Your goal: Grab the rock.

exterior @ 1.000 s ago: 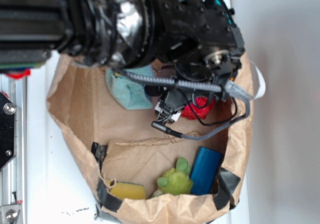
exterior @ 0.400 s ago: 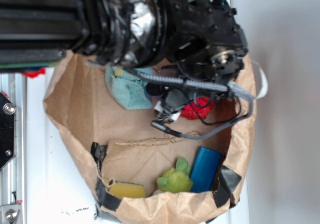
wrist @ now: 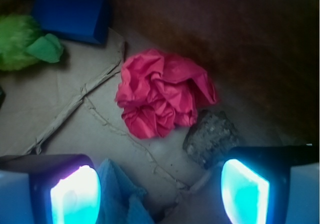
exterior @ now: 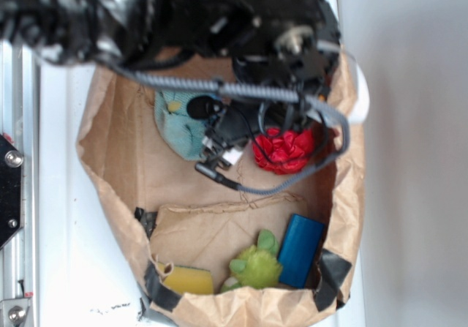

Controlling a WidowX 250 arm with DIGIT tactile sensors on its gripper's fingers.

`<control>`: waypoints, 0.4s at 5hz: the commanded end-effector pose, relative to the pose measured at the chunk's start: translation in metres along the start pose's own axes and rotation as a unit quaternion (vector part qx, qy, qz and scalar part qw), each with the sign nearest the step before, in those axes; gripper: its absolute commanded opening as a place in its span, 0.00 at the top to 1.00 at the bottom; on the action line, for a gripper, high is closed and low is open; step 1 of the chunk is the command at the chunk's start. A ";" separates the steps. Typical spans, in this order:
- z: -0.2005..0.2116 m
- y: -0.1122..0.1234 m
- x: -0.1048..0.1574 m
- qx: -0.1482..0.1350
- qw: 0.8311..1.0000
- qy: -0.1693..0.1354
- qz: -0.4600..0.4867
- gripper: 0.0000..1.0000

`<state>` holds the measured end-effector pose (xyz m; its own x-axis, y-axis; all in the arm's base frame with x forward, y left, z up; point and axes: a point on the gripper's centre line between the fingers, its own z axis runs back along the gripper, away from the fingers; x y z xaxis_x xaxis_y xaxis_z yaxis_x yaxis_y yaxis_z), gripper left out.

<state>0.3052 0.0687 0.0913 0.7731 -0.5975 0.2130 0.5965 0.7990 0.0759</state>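
Note:
In the wrist view the rock (wrist: 212, 136), a small dark grey bumpy lump, lies on the brown paper floor against the lower right edge of the red ruffled wad (wrist: 162, 96). My gripper (wrist: 160, 194) is open above the floor, its right fingertip (wrist: 245, 191) just below the rock and its left fingertip (wrist: 75, 196) far to the left. Nothing is between the fingers except a corner of blue cloth (wrist: 122, 196) underneath. In the exterior view the gripper (exterior: 223, 148) hangs inside the bag beside the red wad (exterior: 284, 150), and the rock is hidden by the arm.
Everything sits inside a brown paper bag (exterior: 117, 159) with standing walls. A green plush toy (exterior: 256, 265), a blue block (exterior: 300, 250) and a yellow sponge (exterior: 186, 279) lie at its near end. A teal cloth (exterior: 179, 126) lies left of the gripper.
The arm has swung up and to the left, uncovering much more of the red wad. The bag's walls have shifted slightly.

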 end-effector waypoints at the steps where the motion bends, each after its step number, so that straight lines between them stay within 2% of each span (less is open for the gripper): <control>1: 0.020 0.027 -0.001 0.069 0.997 -0.025 -0.003 0.00; 2: 0.012 0.029 0.001 0.082 0.996 -0.022 -0.012 0.00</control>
<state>0.3184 0.0813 0.0911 0.7422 -0.6286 0.2323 0.5971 0.7777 0.1967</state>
